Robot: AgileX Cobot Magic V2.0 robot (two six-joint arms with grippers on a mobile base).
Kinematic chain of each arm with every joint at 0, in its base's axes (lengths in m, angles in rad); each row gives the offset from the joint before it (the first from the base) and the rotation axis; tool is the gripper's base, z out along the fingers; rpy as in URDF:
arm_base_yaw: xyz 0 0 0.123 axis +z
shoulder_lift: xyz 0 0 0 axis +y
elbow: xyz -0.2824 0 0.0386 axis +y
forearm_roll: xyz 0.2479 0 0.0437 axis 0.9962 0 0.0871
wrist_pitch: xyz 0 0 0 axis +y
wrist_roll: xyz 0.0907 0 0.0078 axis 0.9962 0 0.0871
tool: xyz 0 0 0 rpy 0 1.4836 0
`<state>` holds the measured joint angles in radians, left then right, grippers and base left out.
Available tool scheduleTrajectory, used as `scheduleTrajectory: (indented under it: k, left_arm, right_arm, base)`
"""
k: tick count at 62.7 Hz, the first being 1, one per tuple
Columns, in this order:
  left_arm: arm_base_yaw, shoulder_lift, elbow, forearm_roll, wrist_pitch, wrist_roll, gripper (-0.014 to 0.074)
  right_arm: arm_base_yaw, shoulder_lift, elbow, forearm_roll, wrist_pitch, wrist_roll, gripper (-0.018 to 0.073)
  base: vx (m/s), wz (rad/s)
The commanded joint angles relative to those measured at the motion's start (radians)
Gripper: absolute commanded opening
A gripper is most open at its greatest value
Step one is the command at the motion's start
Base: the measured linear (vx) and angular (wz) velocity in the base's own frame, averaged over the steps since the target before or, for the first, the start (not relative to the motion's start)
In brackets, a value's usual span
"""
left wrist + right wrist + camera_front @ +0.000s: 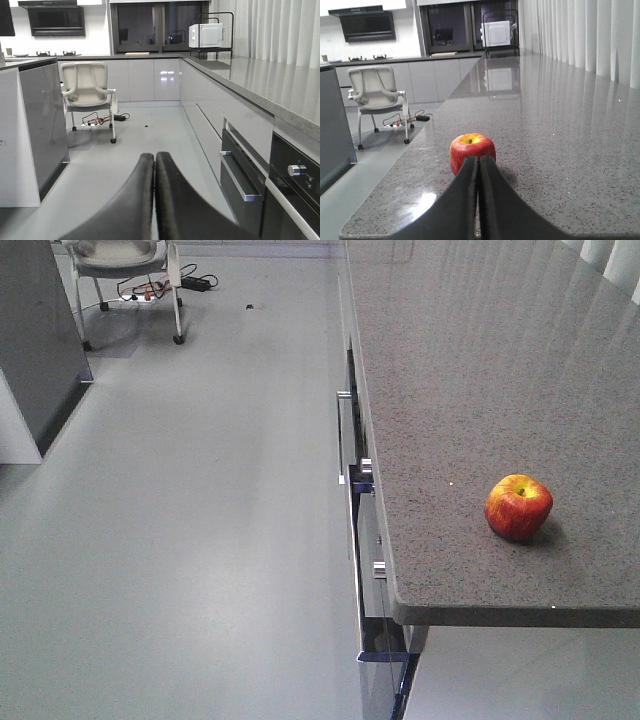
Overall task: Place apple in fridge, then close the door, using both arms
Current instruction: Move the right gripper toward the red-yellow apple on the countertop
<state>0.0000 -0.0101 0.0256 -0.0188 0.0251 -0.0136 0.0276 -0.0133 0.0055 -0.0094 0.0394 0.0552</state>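
The apple (518,506), red with yellow streaks, stands upright on the speckled grey countertop (450,360) near its front edge. In the right wrist view the apple (472,144) sits just beyond my right gripper (479,159). That gripper is shut and empty, low over the counter's near edge, and its fingertips hide the apple's lower middle. My left gripper (154,156) is shut and empty, and hangs over the grey floor beside the cabinet fronts. Neither gripper nor arm shows in the front view. The fridge and its door are out of view.
Drawer and oven fronts with metal handles (240,175) run under the counter (345,430). A white chair (87,87) and floor cables stand at the far end. A dark grey block with a white side (40,125) stands left. A microwave (495,32) sits far back.
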Motion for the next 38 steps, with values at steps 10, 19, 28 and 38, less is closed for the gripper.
scheduleTrajectory:
  k: [10,19,28,38]
  left_arm:
    - [0.0,-0.017,0.021,-0.007,-0.071,-0.003,-0.0006]
    - [0.0,-0.017,0.021,-0.007,-0.071,-0.003,-0.0006]
    - [0.0,-0.017,0.021,-0.007,-0.071,-0.003,-0.0006]
    - [0.0,-0.017,0.021,-0.007,-0.071,-0.003,-0.0006]
  right_arm:
    - [-0.004,0.136,-0.283,-0.01,0.151,-0.009,-0.0003]
    - [-0.004,0.247,-0.454,-0.008,0.316,-0.009,-0.0003]
    - [-0.004,0.376,-0.609,-0.001,0.479,-0.009,-0.0001]
    - [-0.004,0.522,-0.749,0.027,0.657,-0.095,0.0025]
  base:
    - [0.0,0.0]
    - [0.0,0.0]
    - [0.0,0.0]
    - [0.0,0.0]
